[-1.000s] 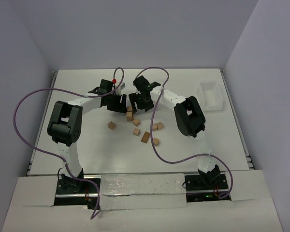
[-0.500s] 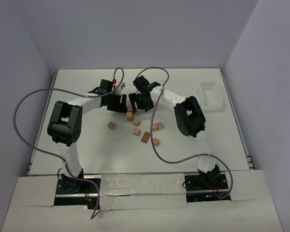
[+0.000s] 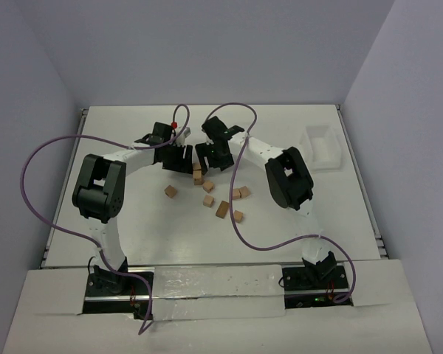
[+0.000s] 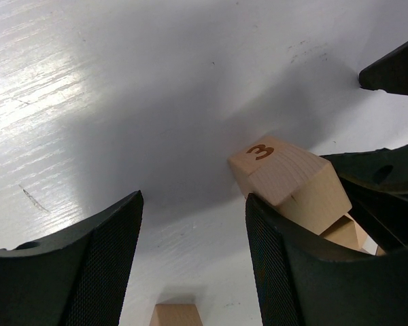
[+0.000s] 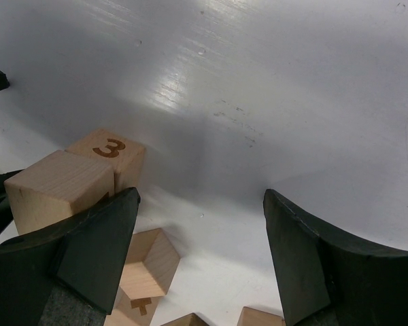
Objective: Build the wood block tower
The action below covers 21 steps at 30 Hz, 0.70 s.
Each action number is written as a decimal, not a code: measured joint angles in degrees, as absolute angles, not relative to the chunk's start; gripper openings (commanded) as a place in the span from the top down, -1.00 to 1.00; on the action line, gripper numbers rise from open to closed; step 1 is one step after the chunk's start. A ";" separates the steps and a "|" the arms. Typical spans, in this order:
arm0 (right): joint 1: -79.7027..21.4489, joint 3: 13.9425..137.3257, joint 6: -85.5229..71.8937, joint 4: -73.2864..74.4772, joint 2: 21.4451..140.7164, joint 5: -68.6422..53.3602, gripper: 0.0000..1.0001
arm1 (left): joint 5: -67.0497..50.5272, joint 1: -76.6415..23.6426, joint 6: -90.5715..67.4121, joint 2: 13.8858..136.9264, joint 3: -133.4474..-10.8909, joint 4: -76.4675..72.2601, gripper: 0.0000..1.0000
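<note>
Two claws of mine meet at the far middle of the desk, one on either side of the 3 block, the cube with that numeral burnt into its top face.

My left claw is released, fingers apart with only bare desk between them. The 3 block lies tilted just beyond its right finger, and I cannot tell whether the two touch. A second block peeks out beneath the 3 block, mostly hidden.

My right claw is also released, fingers spread wide over bare desk. The 3 block and a plain block pressed against it sit just outside its left finger. I cannot tell whether that pair rests on another cube.

Several loose blocks lie scattered on the desk nearer my bases than the 3 block. One lies off to its left and the others toward its right.

The bin stands well to the right of the 3 block.
</note>
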<state>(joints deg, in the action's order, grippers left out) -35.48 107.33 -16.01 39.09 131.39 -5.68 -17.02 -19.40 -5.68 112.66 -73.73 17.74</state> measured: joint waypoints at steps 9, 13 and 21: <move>-35.51 106.37 -15.35 38.55 130.86 -5.51 -0.67 | -16.93 -19.38 -5.67 112.66 -73.72 17.56 -0.42; -35.42 104.37 -13.36 38.52 129.60 -5.44 -0.77 | -16.88 -19.08 -5.52 112.60 -73.64 17.37 -0.47; -31.92 100.38 -2.03 40.28 125.47 -7.87 -0.93 | -16.71 -15.96 -4.85 110.87 -72.15 17.88 -0.60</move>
